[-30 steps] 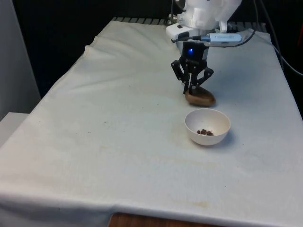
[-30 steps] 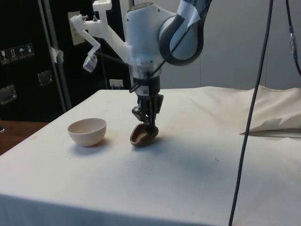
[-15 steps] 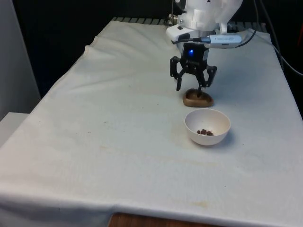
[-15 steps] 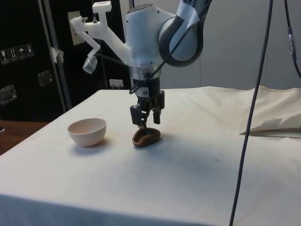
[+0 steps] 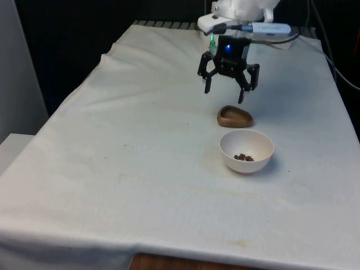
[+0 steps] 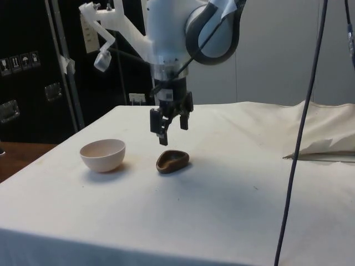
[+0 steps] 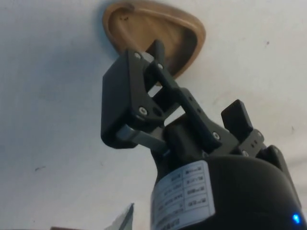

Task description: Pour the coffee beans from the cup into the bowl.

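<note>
Cup [image 5: 235,116], brown wooden, upright on tabletop [image 5: 140,169] beside white bowl [image 5: 246,150] holding beans [image 5: 243,157]; hand [image 5: 228,84] above, spread open, empty.

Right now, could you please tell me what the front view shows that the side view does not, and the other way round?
Only the front view looks into the white bowl and shows the coffee beans lying at its bottom. The side view shows the bowl's outer wall, hiding its contents, and alone makes clear the gap of air between the tool and the wooden cup. Both show the tool open above the empty cup, which rests on the white cloth beside the bowl without touching it.
</note>
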Motion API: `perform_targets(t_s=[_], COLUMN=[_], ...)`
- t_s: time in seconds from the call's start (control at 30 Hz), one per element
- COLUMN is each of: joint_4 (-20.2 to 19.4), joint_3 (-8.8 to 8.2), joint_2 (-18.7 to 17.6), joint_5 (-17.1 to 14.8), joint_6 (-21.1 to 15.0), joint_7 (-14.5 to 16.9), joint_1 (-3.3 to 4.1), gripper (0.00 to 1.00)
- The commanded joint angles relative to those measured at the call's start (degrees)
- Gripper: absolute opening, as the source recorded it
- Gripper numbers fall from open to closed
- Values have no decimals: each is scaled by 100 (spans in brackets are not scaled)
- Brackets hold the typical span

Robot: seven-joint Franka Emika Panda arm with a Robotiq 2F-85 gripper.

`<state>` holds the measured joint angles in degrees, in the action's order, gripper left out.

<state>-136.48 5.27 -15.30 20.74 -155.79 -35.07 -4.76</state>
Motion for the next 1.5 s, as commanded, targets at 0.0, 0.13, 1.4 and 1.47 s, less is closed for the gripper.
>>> perform_targets(t_s=[0.0,0.13,1.4,1.47], joint_4=[-46,-57,-149,-149], joint_3=[63,57,-11,-6], joint_2=[86,281,2074,2057], joint_5=[-115,-132,-132,-103], joint_6=[52,195,1581,1576], joint_7=[74,92,223,201], joint_1=[-23,-11,80,80], gripper=[100,100,100,100])
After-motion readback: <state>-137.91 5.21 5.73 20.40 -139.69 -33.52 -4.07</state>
